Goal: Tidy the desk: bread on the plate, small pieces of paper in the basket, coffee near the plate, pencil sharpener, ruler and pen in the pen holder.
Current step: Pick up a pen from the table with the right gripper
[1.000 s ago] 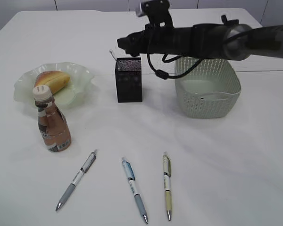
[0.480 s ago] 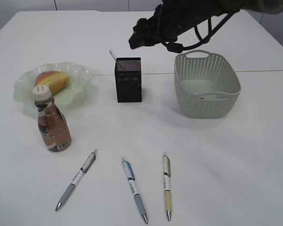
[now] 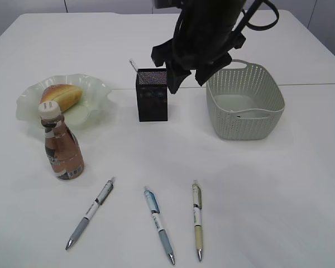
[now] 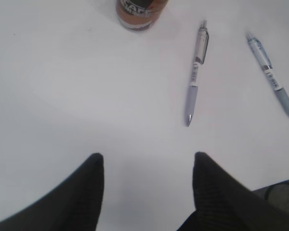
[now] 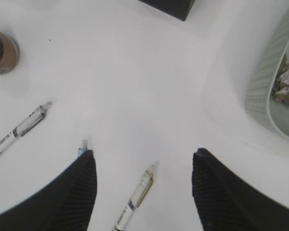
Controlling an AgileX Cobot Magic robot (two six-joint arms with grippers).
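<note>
Nearest the camera, three pens lie on the white tabletop (image 3: 279,184) in a row: the grey-gripped pen (image 3: 91,213) at left, tilted with its tip toward the near-left, the blue pen (image 3: 158,224) in the middle, and the yellowish pen (image 3: 197,219) at right, its long axis running almost straight from near to far. The left gripper (image 4: 147,161) hangs with jaws spread and empty, the grey-gripped pen just ahead of them. The right gripper (image 5: 142,161) is likewise spread and holds nothing, looking down with the yellowish pen between its jaws in that view, so the right arm seems better placed for it. Further back stand the coffee (image 3: 61,146) beside the plate (image 3: 97,86), which carries the bread (image 3: 61,95), then the pen holder (image 3: 152,100) and the basket (image 3: 245,120) with the small pieces of paper (image 5: 286,84) inside.
</note>
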